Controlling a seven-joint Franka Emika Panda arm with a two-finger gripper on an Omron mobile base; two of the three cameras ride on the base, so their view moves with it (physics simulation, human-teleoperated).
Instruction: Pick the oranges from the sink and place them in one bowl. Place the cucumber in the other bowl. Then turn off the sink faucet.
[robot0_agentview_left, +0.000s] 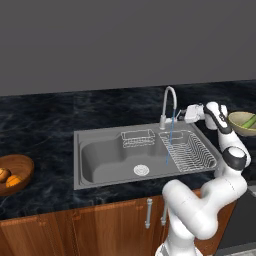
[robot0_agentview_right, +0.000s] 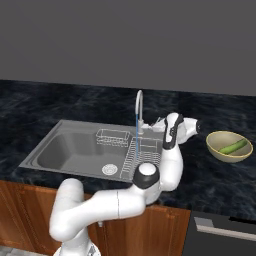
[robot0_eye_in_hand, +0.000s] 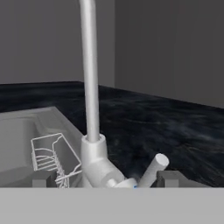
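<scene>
End effector (robot0_eye_in_hand: 105, 178) open, straddling faucet (robot0_eye_in_hand: 89, 78) base; lever (robot0_eye_in_hand: 153, 169) sits btwn fingertips, angled up-right. Water on.

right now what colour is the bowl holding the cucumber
Pale olive-yellow bowl with a lighter rim, clearest in the right base view.

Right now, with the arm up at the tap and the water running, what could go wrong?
1. The end effector straddles the sink faucet base with its handle between the fingers; closing off-centre could slip off the short lever.
2. A push the wrong way may leave the water stream running.
3. The arm's elbow sits near the olive bowl holding the cucumber; swinging back could knock it.
</scene>
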